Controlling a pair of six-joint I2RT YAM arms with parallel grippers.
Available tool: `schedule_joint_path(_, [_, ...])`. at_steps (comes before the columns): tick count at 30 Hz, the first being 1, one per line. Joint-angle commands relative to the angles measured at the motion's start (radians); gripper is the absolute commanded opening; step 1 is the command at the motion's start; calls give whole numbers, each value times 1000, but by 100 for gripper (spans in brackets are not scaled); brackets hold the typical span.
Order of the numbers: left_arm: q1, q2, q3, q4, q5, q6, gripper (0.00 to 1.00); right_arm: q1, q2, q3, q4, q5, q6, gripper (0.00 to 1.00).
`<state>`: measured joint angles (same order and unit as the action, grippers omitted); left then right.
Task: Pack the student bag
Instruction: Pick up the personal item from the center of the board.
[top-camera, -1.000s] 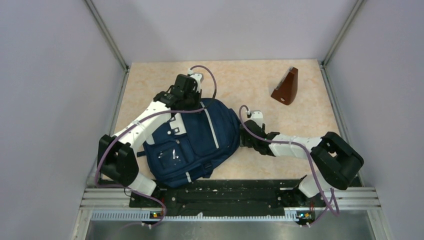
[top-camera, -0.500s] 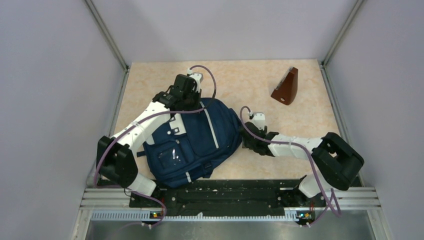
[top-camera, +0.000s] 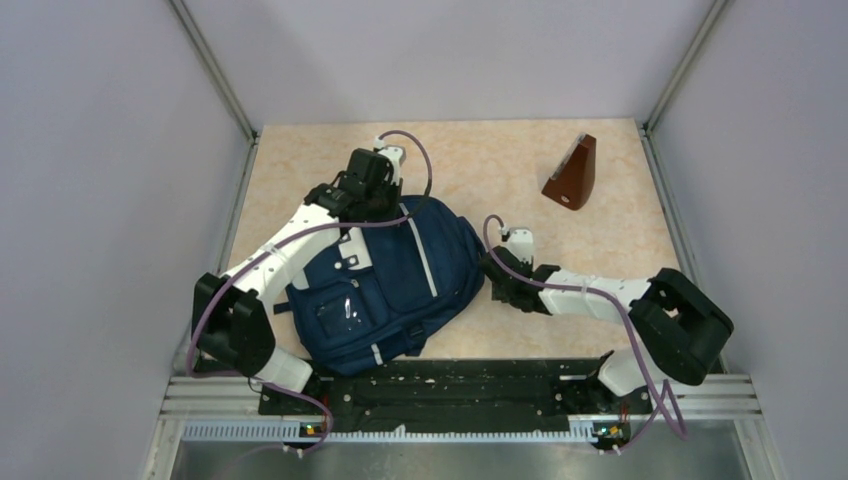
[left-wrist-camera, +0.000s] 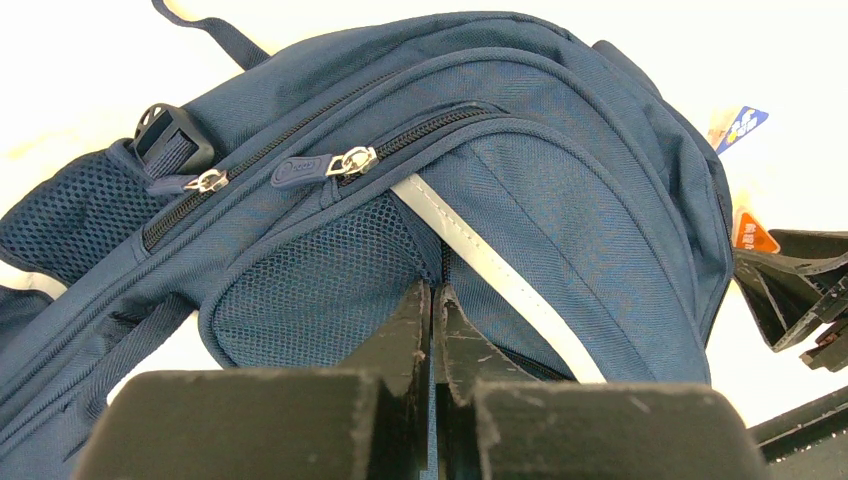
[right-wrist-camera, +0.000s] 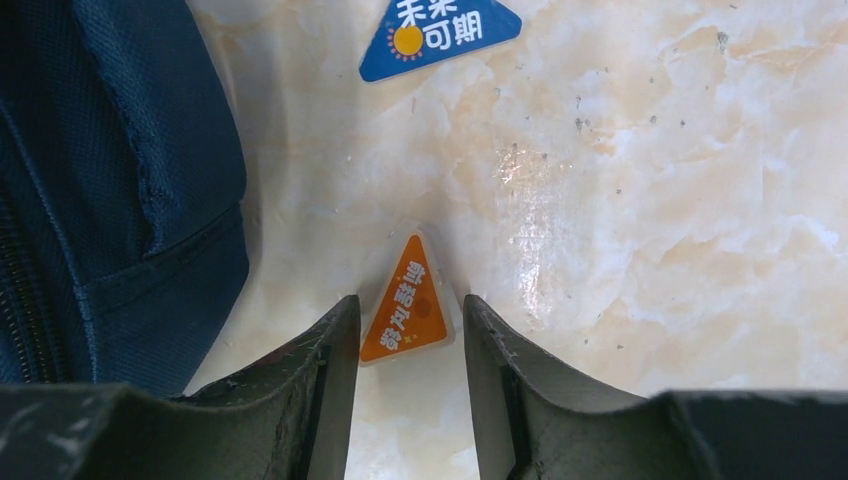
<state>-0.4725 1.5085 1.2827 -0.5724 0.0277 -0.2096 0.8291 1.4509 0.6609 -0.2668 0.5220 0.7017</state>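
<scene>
A large navy blue fabric backpack (left-wrist-camera: 580, 190) fills the view, with two silver metal zipper pulls (left-wrist-camera: 355, 160) lying near a black plastic buckle (left-wrist-camera: 170, 140). The left gripper (left-wrist-camera: 433, 300), its black fingers pressed together, has its tips at the seam between a navy mesh pocket (left-wrist-camera: 310, 295) and a light grey stripe (left-wrist-camera: 490, 270).

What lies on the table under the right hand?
An orange triangular tag lies between the right hand's fingers on the beige marbled table. Anything beneath the fingers is hidden.
</scene>
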Motion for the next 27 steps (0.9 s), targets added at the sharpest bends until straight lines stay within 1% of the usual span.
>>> schedule_joint_path(1, [4,-62,1,11,-18,18,0,13,34,-15,-39,-1,-14,38])
schedule_joint_path(3, [3,-60,1,11,-17,18,0,15,38,-11,-42,-5,-16,32])
schedule_joint_path(6, [4,-62,-1,12,-18,18,0,16,16,-5,-48,-4,-22,27])
schedule_joint_path(8, [3,-61,-1,12,-18,18,0,16,-13,0,-60,-6,-31,24])
schedule_joint_path(11, [3,-59,0,13,-18,18,0,16,-74,10,-67,-16,-53,16])
schedule_joint_path(13, [4,-59,0,13,-18,18,0,16,-107,13,-71,-22,-62,13])
schedule_joint_path(19, [4,-56,-1,12,-17,18,0,16,-151,31,-95,-43,-72,12])
schedule_joint_path(23, [3,-51,1,13,-12,18,0,17,-177,24,-83,-52,-85,11])
schedule_joint_path(27, [3,-53,0,12,-12,18,0,16,-157,31,-135,-57,-47,17])
